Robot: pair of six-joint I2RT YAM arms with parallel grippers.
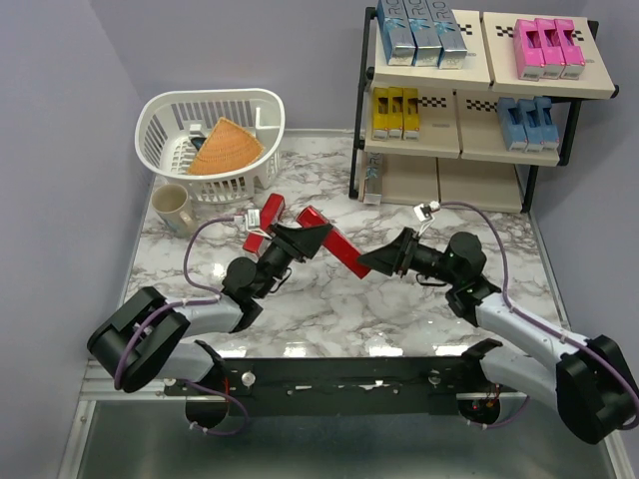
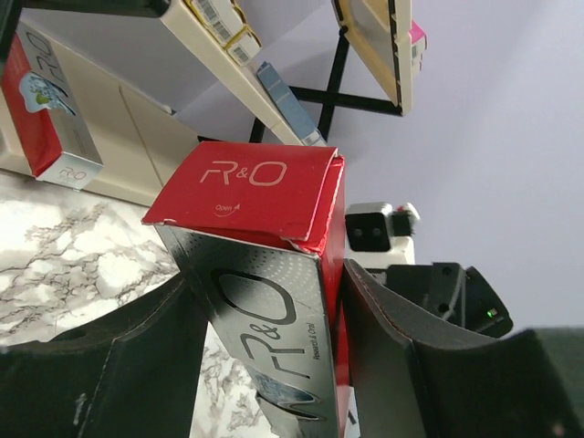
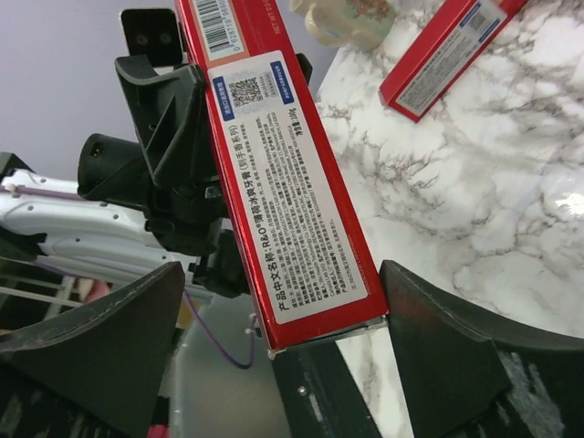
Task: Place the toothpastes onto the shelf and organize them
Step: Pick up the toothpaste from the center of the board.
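Note:
A red toothpaste carton (image 1: 337,247) hangs slanted above the marble table between my two grippers. My left gripper (image 1: 303,239) is shut on its upper left end; in the left wrist view the carton (image 2: 255,228) sits between both fingers. My right gripper (image 1: 379,261) is open around the lower right end. In the right wrist view the carton (image 3: 292,201) touches the right finger (image 3: 429,338) and stands apart from the left one. The shelf (image 1: 469,150) holds silver-blue (image 1: 419,30), pink (image 1: 547,45), yellow (image 1: 394,110) and light blue (image 1: 527,122) cartons, and one red carton (image 1: 371,185) on the bottom tier.
One more red carton lies on the table left of my left gripper; it shows in the right wrist view (image 3: 447,50). A white basket (image 1: 165,125) with an orange thing stands at the back left, with a beige mug (image 1: 172,208) in front of it.

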